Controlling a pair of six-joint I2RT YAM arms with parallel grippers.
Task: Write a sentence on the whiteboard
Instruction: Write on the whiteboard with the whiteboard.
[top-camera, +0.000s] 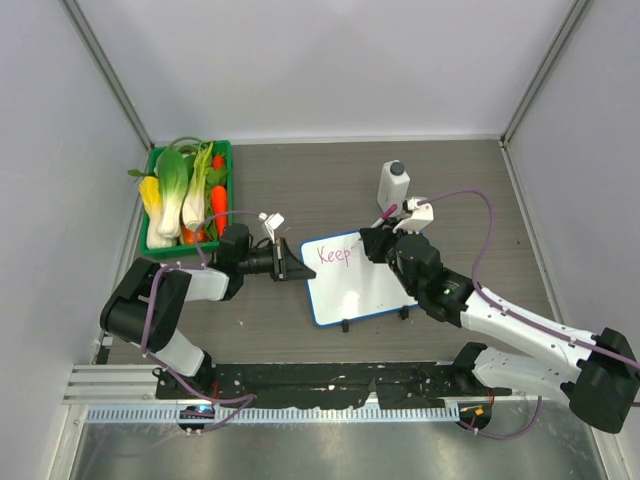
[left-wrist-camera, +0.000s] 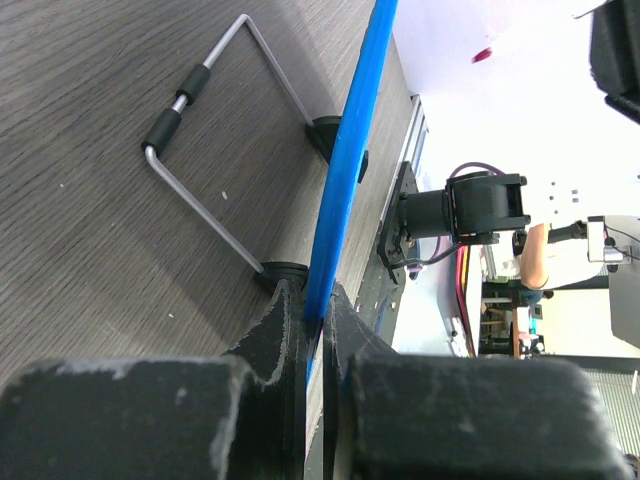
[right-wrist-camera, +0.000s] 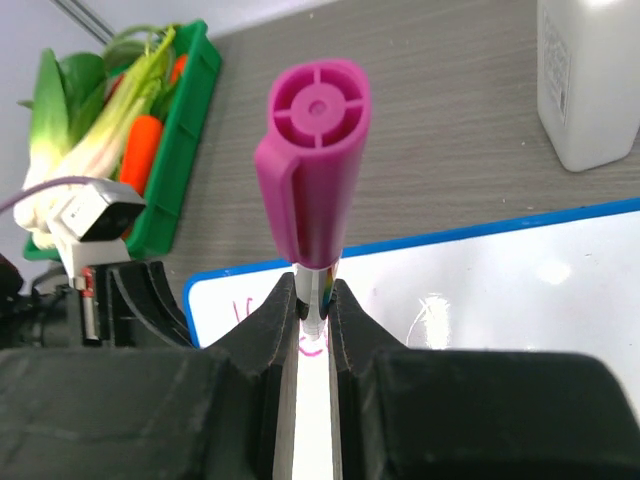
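Two holds: whiteboard (top-camera: 362, 290), pink marker (right-wrist-camera: 312, 160)

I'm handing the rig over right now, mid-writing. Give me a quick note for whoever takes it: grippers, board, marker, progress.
Left gripper: shut on the whiteboard, clamping the blue rim at its left edge.
Right gripper: shut on the pink marker, held cap up with its tip down at the board, by the writing.
Done: the sentence reads "Keep" so far, at the board's top left.
Left: the remaining words; the board is blank to the right and below.
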